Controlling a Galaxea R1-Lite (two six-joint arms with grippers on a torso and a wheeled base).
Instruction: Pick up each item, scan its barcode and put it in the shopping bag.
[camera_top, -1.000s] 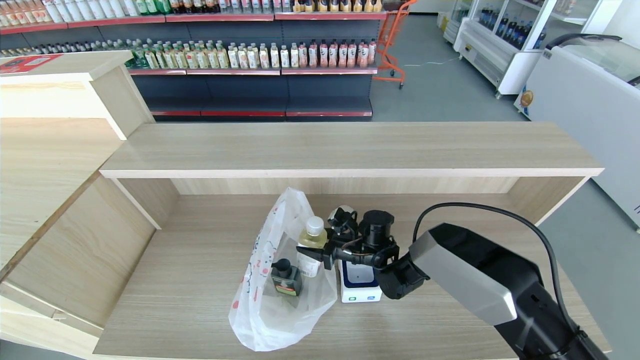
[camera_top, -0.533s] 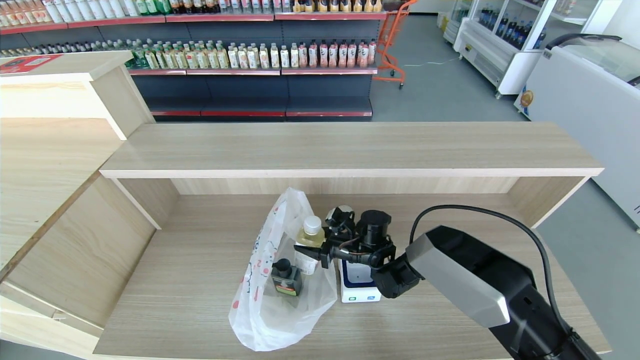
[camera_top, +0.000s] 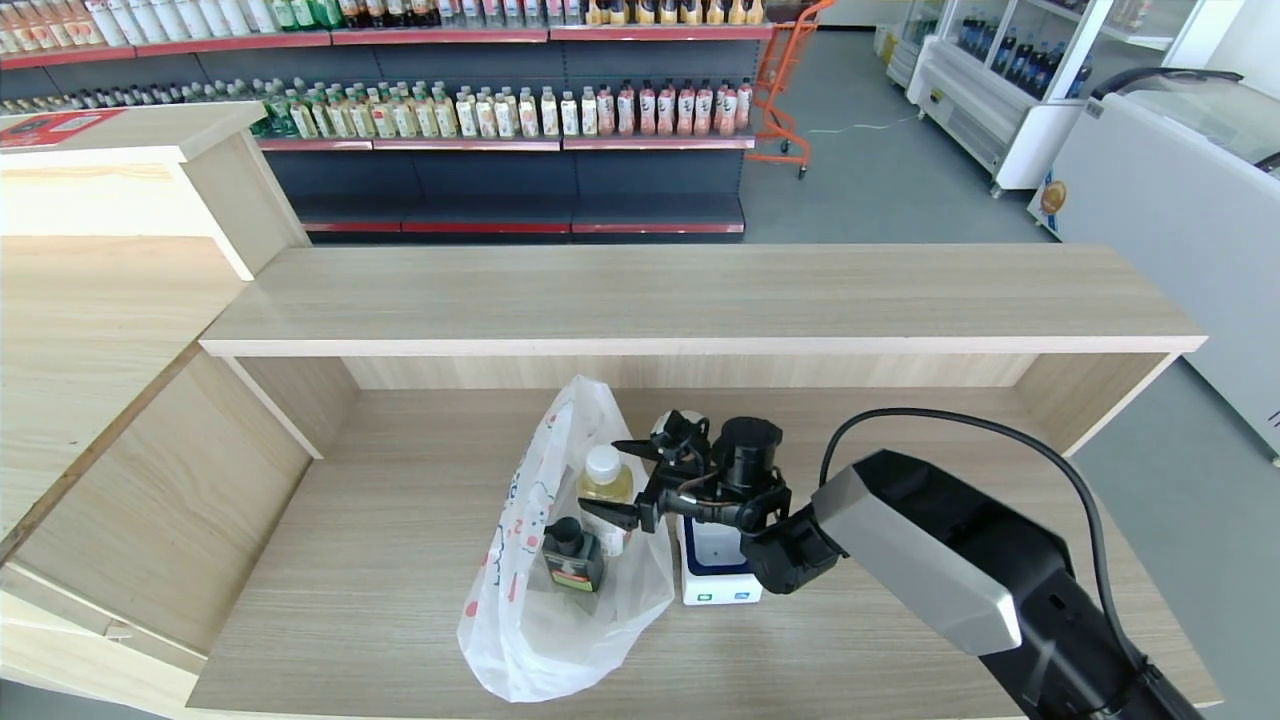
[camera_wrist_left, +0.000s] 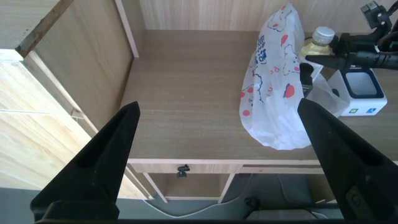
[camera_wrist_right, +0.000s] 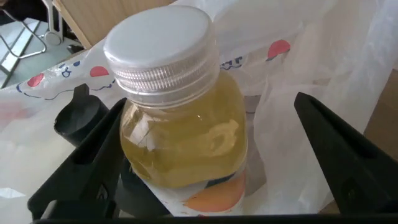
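A white shopping bag (camera_top: 520, 630) with red print stands open on the lower counter. Inside it a bottle of yellow drink (camera_top: 603, 480) with a white cap stands upright beside a small dark bottle (camera_top: 572, 562). My right gripper (camera_top: 600, 476) is open at the bag's mouth, its fingers either side of the yellow bottle (camera_wrist_right: 180, 130) and not touching it. In the right wrist view the dark bottle's cap (camera_wrist_right: 78, 118) shows behind the yellow one. My left gripper (camera_wrist_left: 217, 109) hangs open, off the counter's front, well away from the bag (camera_wrist_left: 273, 87).
A white and blue barcode scanner (camera_top: 715, 575) stands right of the bag, under my right wrist. A raised wooden ledge (camera_top: 700, 300) runs behind the lower counter and a wooden side wall (camera_top: 170, 520) closes its left. Store shelves and freezers stand beyond.
My right gripper has opened and let go of the yellow bottle. The bottle has dropped lower into the bag and shifted a little left.
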